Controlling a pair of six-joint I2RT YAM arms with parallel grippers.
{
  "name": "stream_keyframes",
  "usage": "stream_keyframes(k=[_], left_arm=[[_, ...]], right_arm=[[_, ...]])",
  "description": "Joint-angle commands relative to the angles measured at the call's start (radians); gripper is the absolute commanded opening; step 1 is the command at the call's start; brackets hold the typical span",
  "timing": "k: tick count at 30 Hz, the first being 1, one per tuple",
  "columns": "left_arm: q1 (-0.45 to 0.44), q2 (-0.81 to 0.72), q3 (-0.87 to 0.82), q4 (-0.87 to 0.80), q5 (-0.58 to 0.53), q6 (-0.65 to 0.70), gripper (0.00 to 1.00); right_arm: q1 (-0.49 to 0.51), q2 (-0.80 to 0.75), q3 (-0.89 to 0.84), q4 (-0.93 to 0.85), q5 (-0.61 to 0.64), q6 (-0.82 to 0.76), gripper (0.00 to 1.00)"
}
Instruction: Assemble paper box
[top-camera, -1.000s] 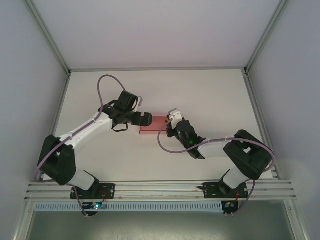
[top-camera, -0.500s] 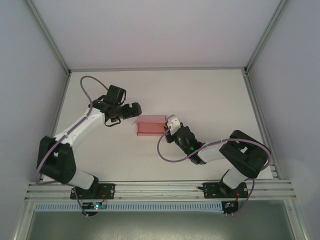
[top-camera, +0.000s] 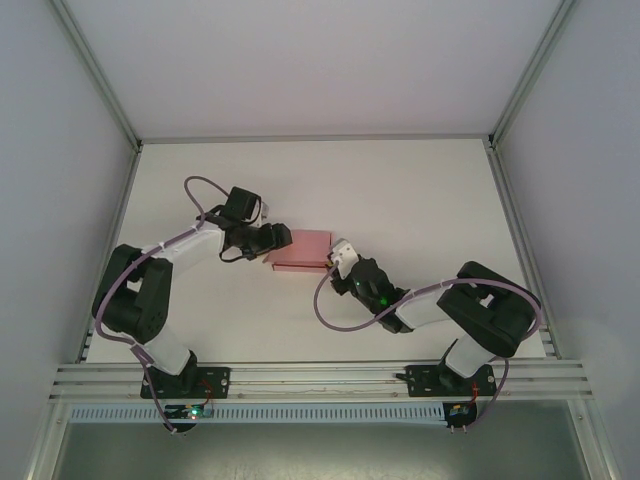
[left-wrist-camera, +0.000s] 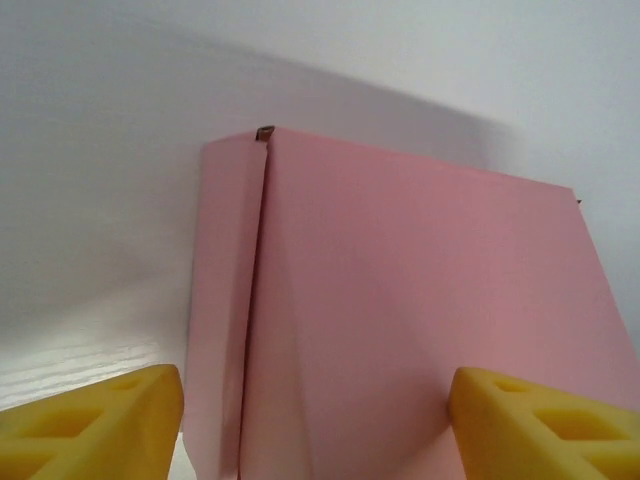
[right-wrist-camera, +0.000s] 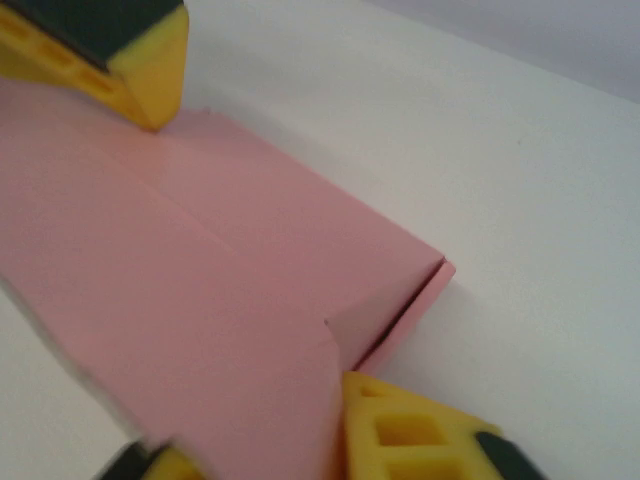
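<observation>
In the middle of the top view we see the pink box (top-camera: 306, 246) on the table (top-camera: 420, 190). It looks light, thin and easy to dent. The left gripper (top-camera: 281, 240) and the right gripper (top-camera: 341, 254) each straddle an end; we cannot tell if they squeeze. We would hold it softly by its folded edges.

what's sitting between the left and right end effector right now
The paper box lies between the left end effector and right end effector, clearest in the top external view.

A white table (top-camera: 400, 180) stands inside an enclosure of plain pale walls (top-camera: 300, 60), edged by aluminium rails (top-camera: 320, 375). The light is soft and even.
</observation>
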Motion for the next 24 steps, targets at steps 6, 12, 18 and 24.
stream_keyframes(k=[6, 12, 18, 24], left_arm=[[-0.002, 0.050, -0.030, -0.013, -0.029, 0.027, 0.61], [-0.001, 0.079, -0.027, -0.002, -0.007, 0.042, 0.52], [-0.002, 0.104, -0.012, -0.003, -0.004, 0.055, 0.46], [-0.003, 0.113, -0.017, 0.011, 0.022, 0.037, 0.45]], right_arm=[[0.008, -0.167, -0.067, -0.176, -0.160, -0.023, 0.54], [-0.017, -0.374, -0.058, -0.438, -0.288, -0.033, 0.85], [-0.113, -0.463, -0.005, -0.505, -0.170, 0.171, 0.98], [-0.274, -0.310, 0.219, -0.696, -0.324, 0.437, 0.98]])
